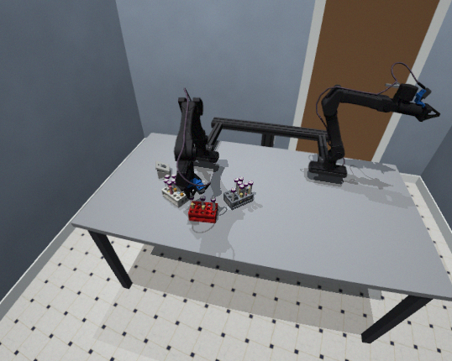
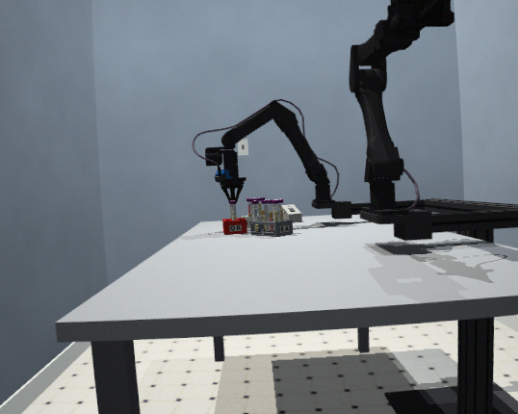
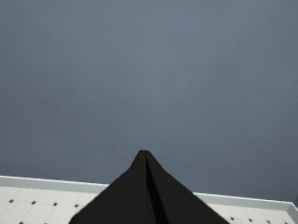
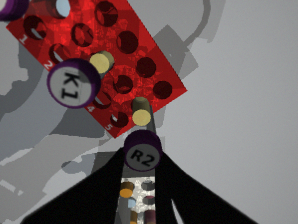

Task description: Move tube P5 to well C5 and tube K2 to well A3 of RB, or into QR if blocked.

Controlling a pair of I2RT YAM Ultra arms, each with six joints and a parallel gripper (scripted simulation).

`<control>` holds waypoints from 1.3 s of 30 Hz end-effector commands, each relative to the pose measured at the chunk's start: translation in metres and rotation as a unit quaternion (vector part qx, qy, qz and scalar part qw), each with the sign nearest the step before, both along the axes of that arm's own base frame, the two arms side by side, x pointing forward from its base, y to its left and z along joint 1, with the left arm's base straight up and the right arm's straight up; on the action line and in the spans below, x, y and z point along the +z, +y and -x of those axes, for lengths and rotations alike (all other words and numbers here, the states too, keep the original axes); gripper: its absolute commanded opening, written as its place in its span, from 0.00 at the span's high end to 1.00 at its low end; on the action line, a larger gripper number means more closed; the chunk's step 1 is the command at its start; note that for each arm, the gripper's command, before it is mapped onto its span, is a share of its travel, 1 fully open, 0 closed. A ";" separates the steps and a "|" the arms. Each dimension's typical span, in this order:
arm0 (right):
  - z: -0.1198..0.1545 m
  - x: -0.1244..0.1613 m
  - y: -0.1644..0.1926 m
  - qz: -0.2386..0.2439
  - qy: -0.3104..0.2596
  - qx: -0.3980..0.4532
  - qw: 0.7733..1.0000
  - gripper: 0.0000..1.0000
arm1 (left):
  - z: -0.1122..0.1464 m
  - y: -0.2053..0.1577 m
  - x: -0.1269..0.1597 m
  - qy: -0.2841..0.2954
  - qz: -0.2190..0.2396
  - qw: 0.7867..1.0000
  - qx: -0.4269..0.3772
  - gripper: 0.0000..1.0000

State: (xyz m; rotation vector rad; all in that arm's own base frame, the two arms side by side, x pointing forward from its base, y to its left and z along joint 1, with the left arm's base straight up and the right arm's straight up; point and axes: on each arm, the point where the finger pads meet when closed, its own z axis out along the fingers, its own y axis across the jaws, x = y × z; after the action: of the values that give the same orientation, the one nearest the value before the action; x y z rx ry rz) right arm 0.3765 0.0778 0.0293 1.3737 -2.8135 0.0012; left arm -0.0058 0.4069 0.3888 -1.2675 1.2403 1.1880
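With my right fingers clenched on tube R2 (image 4: 142, 150) (image 2: 232, 211), red rack QR (image 4: 170, 80) (image 1: 202, 211) (image 2: 235, 226) below holding K1 (image 4: 73, 83), grey bench (image 4: 240, 125) (image 1: 305, 227) (image 2: 200, 279) beyond its edge.

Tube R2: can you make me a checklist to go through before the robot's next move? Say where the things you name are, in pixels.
1. Right hand (image 1: 190, 195) (image 2: 232, 200) (image 4: 142, 151) is shut on tube R2 (image 1: 191, 199) (image 2: 233, 211) (image 4: 142, 154): ok.
2. Tube R2 stands about upright: ok.
3. Tube R2 is one the job says to deliver: not ok, those are P5 and K2.
4. Tube R2's bottom is free of its well: cannot tell.
5. Red rack QR (image 1: 202, 218) (image 2: 226, 226) (image 4: 105, 43) sits level: ok.
6. Left hand (image 1: 438, 113) (image 3: 144, 152) is away from the racks: ok.
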 end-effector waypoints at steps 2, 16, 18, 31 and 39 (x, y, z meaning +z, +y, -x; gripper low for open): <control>-0.003 0.004 0.003 -0.004 -0.009 0.002 1.000 1.00 | 0.002 -0.009 0.027 0.003 -0.029 1.000 0.000 1.00; -0.003 0.004 0.003 -0.004 -0.009 0.002 1.000 1.00 | 0.002 -0.009 0.027 0.003 -0.029 1.000 0.000 1.00; -0.007 0.004 0.008 -0.009 -0.015 0.004 1.000 1.00 | 0.002 -0.009 0.027 0.003 -0.029 1.000 0.000 1.00; -0.007 0.020 0.008 -0.010 -0.020 0.004 1.000 1.00 | 0.002 -0.009 0.027 0.003 -0.029 1.000 0.000 1.00; -0.008 0.025 0.009 -0.010 -0.021 0.004 1.000 1.00 | 0.002 -0.009 0.027 0.003 -0.029 1.000 0.000 1.00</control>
State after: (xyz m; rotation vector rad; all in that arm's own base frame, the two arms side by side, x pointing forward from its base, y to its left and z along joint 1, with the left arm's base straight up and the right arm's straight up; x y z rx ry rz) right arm 0.3770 0.0779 0.0337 1.3727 -2.8115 0.0002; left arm -0.0058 0.4069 0.3888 -1.2675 1.2403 1.1880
